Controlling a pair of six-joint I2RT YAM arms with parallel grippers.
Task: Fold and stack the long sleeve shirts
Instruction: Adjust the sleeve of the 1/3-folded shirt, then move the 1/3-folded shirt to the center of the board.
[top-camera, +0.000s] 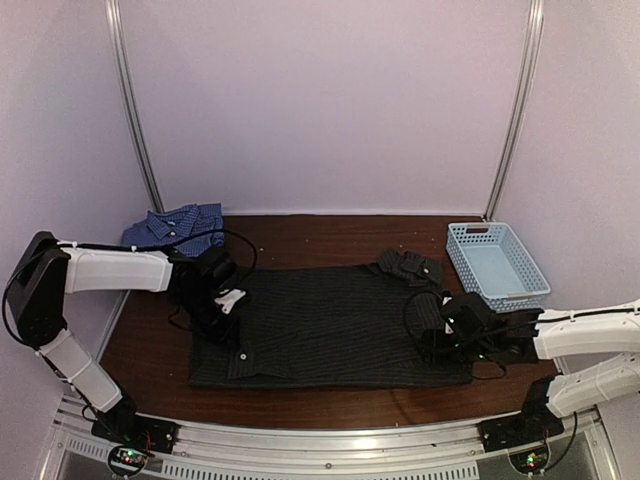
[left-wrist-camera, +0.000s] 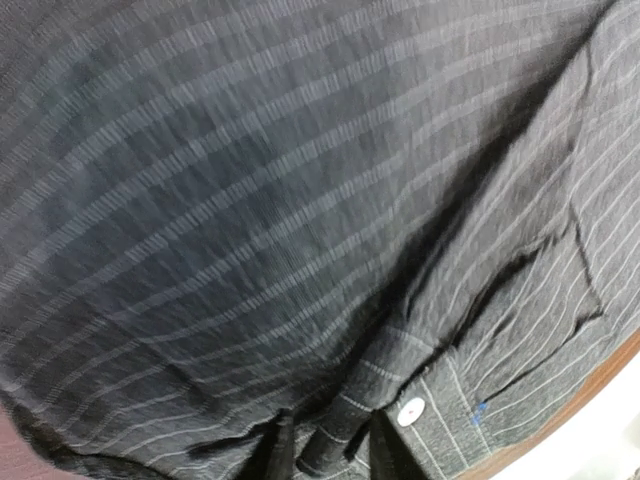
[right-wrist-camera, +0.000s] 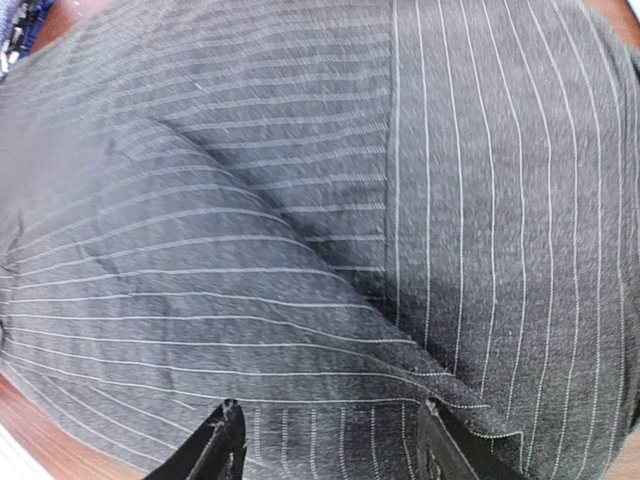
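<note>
The black pinstriped shirt (top-camera: 330, 325) lies spread flat in the middle of the table, with a bunched sleeve (top-camera: 410, 267) at its back right corner. My left gripper (top-camera: 228, 300) is at the shirt's left edge. In the left wrist view it (left-wrist-camera: 328, 455) is partly open over a fold of the black cloth (left-wrist-camera: 250, 200) next to a white button (left-wrist-camera: 410, 411). My right gripper (top-camera: 437, 340) is at the shirt's right edge. In the right wrist view it (right-wrist-camera: 335, 450) is open, low over the striped cloth (right-wrist-camera: 300, 200). The blue checked shirt (top-camera: 175, 228) lies folded at the back left.
A light blue plastic basket (top-camera: 497, 262) stands at the right, just behind my right arm. The brown table (top-camera: 330, 232) is enclosed by pale walls at the back and sides. A metal rail (top-camera: 320, 440) runs along the near edge.
</note>
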